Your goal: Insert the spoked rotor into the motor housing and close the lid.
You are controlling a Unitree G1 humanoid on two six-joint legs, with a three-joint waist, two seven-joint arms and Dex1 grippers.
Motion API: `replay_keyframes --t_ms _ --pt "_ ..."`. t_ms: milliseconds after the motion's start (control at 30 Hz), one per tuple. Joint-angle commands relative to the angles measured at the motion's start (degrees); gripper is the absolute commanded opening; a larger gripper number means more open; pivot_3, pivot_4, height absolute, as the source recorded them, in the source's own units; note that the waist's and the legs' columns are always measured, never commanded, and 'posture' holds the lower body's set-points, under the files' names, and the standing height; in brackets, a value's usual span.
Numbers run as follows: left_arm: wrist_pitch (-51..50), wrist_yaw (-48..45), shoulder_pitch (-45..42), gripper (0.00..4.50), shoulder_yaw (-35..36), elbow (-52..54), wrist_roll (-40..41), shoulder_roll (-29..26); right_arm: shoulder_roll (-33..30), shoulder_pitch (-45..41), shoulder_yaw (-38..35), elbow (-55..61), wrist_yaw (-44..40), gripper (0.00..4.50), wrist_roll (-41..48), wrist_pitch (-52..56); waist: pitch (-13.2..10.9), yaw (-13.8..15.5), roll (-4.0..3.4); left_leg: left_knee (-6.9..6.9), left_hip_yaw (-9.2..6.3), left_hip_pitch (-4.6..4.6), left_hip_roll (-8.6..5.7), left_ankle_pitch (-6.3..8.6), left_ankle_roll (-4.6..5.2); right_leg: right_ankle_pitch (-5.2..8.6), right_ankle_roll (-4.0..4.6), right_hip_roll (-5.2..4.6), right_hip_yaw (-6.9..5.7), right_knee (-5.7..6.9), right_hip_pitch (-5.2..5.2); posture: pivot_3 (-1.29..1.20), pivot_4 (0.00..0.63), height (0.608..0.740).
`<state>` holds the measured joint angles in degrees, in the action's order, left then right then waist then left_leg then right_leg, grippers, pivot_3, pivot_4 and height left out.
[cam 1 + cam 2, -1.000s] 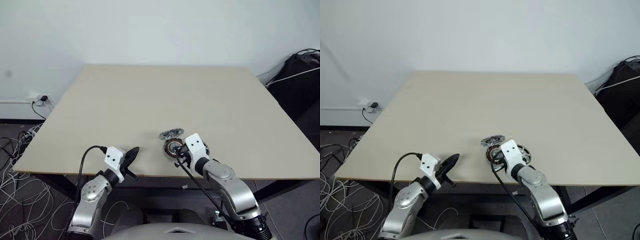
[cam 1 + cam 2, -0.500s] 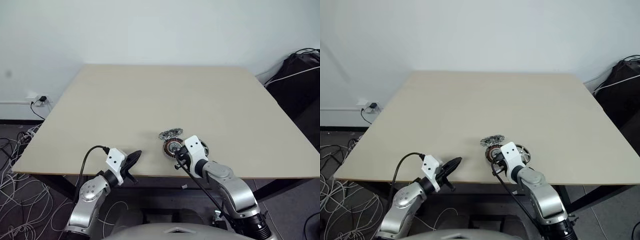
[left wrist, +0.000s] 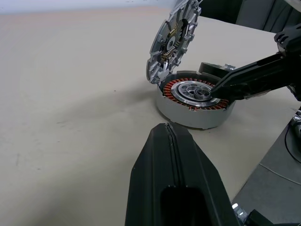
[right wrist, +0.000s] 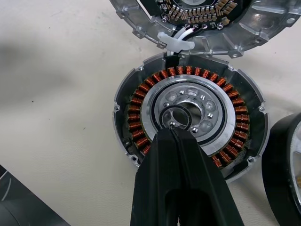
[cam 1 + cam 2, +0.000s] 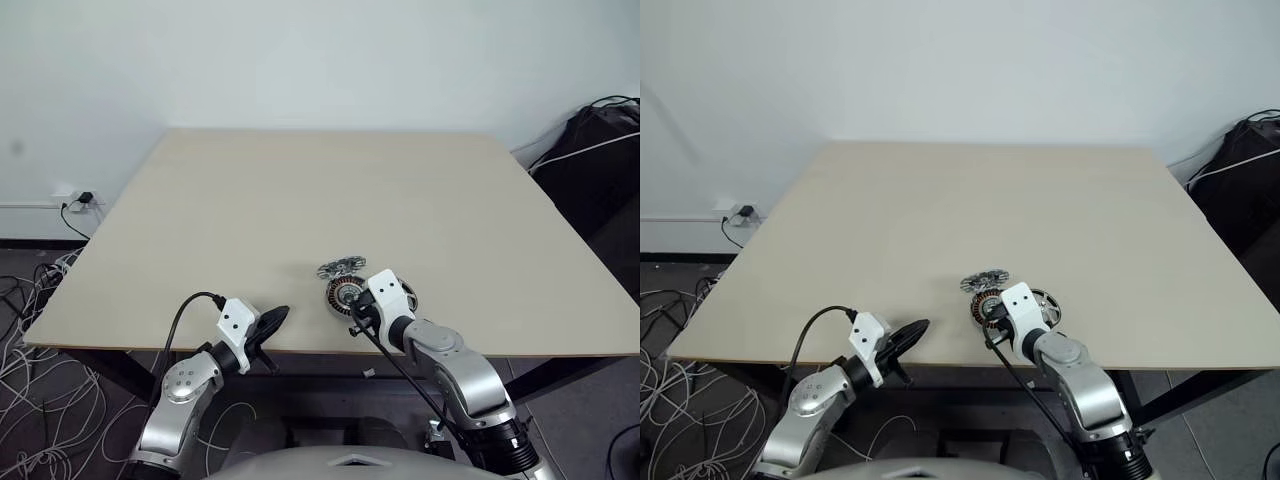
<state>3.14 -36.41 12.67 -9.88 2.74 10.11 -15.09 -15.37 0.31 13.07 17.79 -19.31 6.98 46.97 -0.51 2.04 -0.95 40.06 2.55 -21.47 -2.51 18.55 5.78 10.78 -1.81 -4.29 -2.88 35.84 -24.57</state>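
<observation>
Near the front edge of the beige table [image 5: 300,200], the right gripper [image 4: 173,129] hangs with its two black fingers pressed together, holding nothing, its tip over the silver-grey centre of the motor housing [image 4: 190,117]. Whether the tip touches the small dark ring [image 4: 174,115] lying on that centre cannot be told. Copper windings circle the centre all round the fingertips. Just beyond the gripper's tip, the lid [image 4: 197,19] stands raised at the housing's far edge, tilted open on a white link, its inner face with small copper parts turned towards the housing. Beside the gripper, on the arm's outer side, the spoked rotor [image 4: 284,165] lies flat on the table with its black rim just next to the housing wall.

Well to the left, the left gripper [image 3: 168,129] is clenched shut and empty, pointing across the table towards the housing, with bare tabletop between them.
</observation>
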Motion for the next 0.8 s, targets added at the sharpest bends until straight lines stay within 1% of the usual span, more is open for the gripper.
replay_keyframes --t_ms 33,500,800 --pt "0.29 -0.06 -0.78 0.0 -0.62 1.55 -0.08 0.02 0.07 -1.79 -0.06 -0.21 -0.05 0.03 -0.01 0.07 0.0 -0.03 0.0 0.0 0.0 0.0 0.0 0.0 0.0 0.0 0.0 0.0 0.0 0.0 0.0 0.0 0.0 0.74" --pt "-0.27 0.37 -0.99 0.0 -0.94 1.73 -0.51 -0.16 0.39 -4.7 -0.36 -4.5 0.16 0.03 -0.62 -1.34 -0.02 -0.15 -0.03 0.0 0.0 -0.01 0.0 0.0 -0.01 0.0 0.0 -0.01 0.0 0.01 -0.01 0.0 0.0 0.74" --pt "-0.43 0.48 -0.81 0.0 -0.88 1.85 -0.62 -0.21 -0.86 -4.48 -0.68 2.37 -1.21 0.03 1.06 0.43 -0.07 -0.3 -0.1 -0.02 0.0 -0.06 0.0 -0.01 -0.02 -0.01 0.0 -0.01 0.01 0.01 -0.06 0.0 0.0 0.74"
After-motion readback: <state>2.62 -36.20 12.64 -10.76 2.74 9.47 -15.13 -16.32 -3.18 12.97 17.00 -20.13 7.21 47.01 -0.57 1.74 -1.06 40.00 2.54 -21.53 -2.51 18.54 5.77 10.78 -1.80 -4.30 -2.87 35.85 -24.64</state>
